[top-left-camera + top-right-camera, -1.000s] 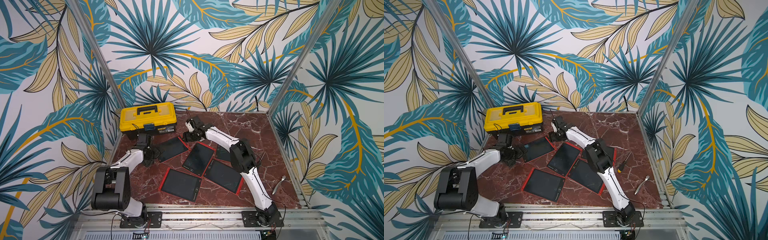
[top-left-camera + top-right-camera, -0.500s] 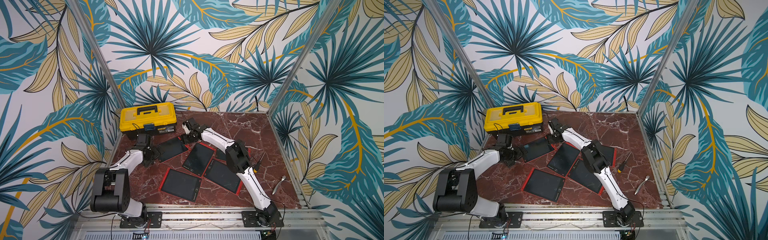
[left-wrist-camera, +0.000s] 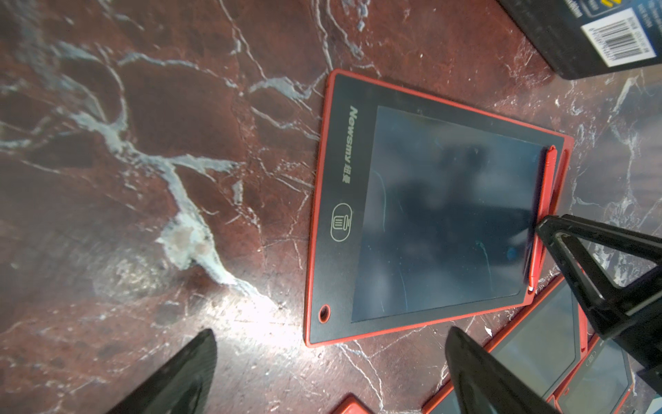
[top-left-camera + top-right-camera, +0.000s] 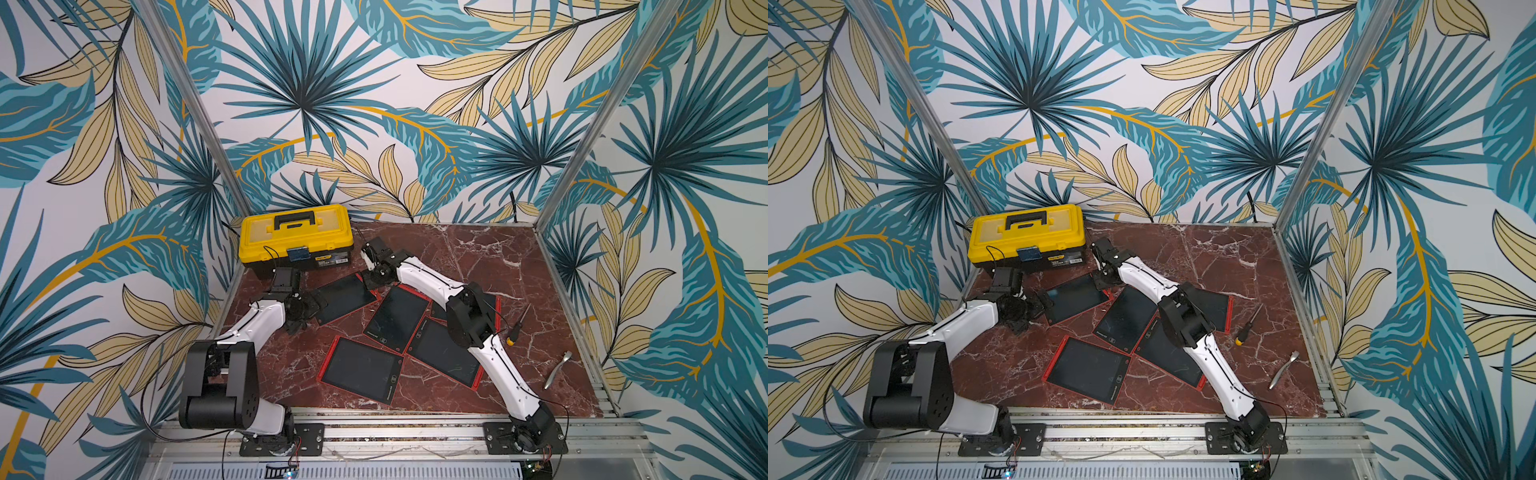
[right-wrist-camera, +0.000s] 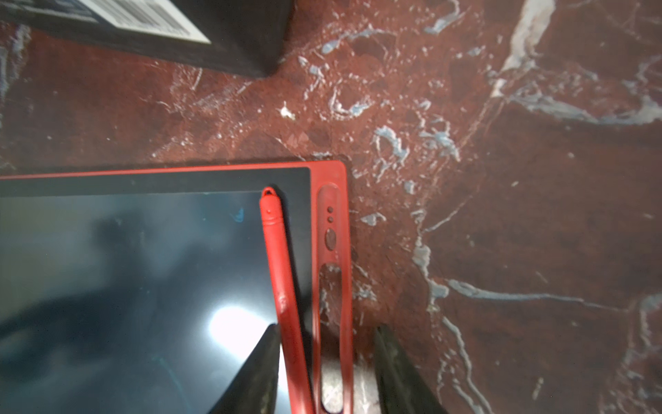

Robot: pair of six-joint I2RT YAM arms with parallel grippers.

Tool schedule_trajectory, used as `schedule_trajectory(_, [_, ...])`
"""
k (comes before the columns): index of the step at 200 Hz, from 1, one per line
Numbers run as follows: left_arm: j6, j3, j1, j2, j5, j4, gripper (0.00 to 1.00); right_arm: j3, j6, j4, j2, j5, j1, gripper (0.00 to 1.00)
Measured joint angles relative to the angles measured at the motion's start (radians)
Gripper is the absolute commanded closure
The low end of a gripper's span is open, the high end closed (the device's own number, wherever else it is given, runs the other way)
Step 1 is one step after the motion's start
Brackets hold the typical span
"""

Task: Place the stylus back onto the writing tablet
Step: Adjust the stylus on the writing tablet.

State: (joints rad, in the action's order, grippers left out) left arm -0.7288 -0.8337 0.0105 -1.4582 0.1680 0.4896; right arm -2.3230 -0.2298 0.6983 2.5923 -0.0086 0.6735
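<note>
1. Slim red plastic stylus (image 5: 283, 279), right wrist view, centre: lies on red-framed black writing tablet (image 5: 143, 251), long axis running between right gripper (image 5: 326, 344) jaws, which stand apart, gripping nothing.
2. Left wrist view, bottom: left gripper (image 3: 329, 376) wide open, farther from stylus.

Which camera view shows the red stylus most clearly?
Right wrist view: the stylus is close, lying slanted on the tablet beside its empty slot. The left wrist view shows it thin, at the tablet's edge. In both top views it is too small.
</note>
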Motion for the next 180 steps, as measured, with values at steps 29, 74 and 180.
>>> schedule_trajectory(29, [0.0, 0.0, 0.0, 0.0, 0.0, 0.001, 0.0, -0.002, 0.003, 0.009, 0.0, 0.013, 0.001, 0.62])
schedule_trajectory(74, [0.0, 0.0, 0.0, 0.0, 0.0, 0.002, 0.0, -0.002, 0.0, 0.011, 0.0, 0.015, 0.001, 0.7])
schedule_trajectory(180, [0.004, 0.0, 0.0, 0.002, 0.0, 0.002, 0.0, 0.006, -0.024, -0.002, 0.0, 0.009, 0.0, 0.69])
